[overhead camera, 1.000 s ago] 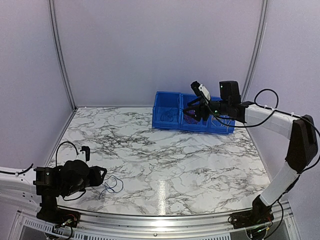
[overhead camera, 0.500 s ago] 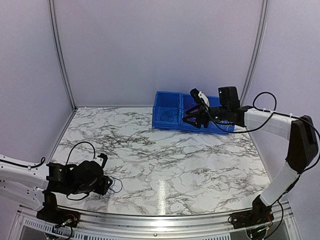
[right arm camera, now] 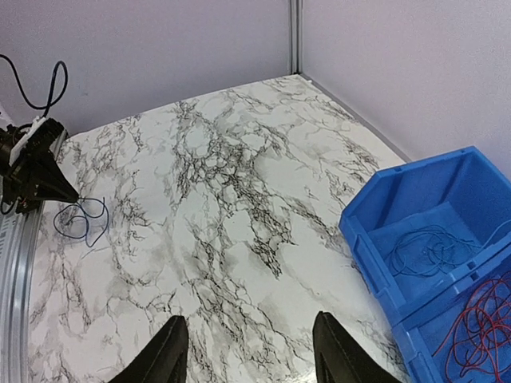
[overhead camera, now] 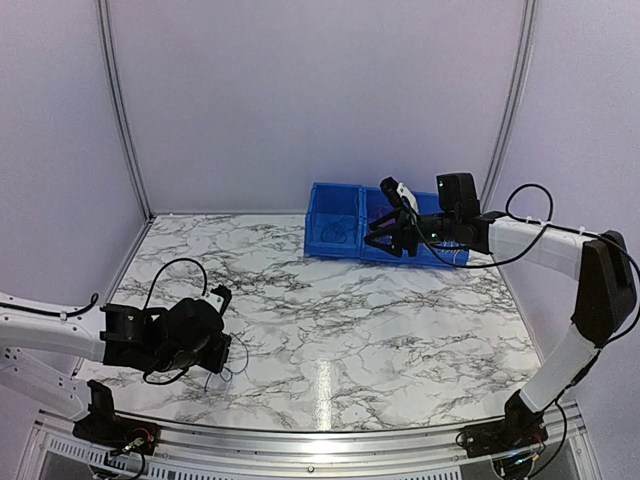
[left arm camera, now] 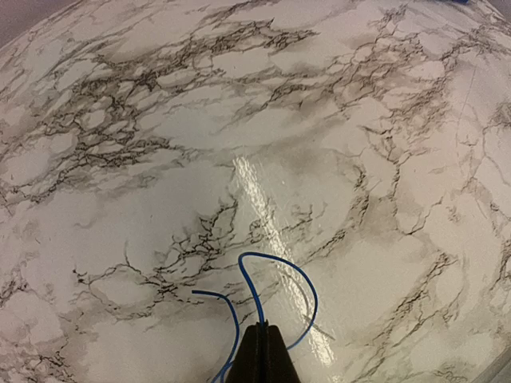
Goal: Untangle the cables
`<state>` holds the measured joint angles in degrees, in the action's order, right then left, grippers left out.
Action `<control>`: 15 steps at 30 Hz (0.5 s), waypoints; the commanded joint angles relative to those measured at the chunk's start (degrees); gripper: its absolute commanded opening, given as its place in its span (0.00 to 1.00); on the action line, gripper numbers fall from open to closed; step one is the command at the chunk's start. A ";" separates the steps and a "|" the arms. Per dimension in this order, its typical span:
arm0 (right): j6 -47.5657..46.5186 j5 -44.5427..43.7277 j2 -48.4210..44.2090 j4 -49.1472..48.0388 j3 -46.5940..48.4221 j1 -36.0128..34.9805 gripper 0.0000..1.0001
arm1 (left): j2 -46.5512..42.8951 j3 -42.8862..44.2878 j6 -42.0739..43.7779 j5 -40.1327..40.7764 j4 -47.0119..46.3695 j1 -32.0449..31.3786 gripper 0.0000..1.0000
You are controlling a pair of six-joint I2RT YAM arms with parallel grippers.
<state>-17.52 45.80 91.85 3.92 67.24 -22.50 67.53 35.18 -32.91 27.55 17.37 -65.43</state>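
The left claw [left arm camera: 261, 333], fingers pressed together, pinches a blue cable [left arm camera: 275, 263] at its very tip, low over the marble-patterned table [left arm camera: 160, 120] near the front left corner. The wire curls out ahead of the tip in a small loop, with one free end lying off to the left. The grip looks meant to keep this single strand on its own, away from the others. Across the table, the right claw [right arm camera: 250, 339] hangs spread and empty above bare marble beside the blue bin [right arm camera: 375, 195], apparently waiting to take the cable from the left claw. There a blue coil [right arm camera: 427, 251] lies in one compartment and a red tangle [right arm camera: 479, 319] in the next, near the right claw and well apart from the left.
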 commanded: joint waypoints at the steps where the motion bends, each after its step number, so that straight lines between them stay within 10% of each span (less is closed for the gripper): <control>1: 1.31 5.39 -1.03 -0.33 0.16 -1.26 0.53 | -5.85 3.88 5.89 2.33 -3.62 -0.23 0.00; 15: 8.19 10.46 1.77 0.16 3.08 -17.08 0.79 | -2.07 8.55 15.86 -3.52 -28.35 -0.23 0.00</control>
<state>-11.14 56.23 92.01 3.44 67.37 -35.57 61.91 39.44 -20.32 25.96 -5.21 -65.43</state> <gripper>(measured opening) 0.786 0.017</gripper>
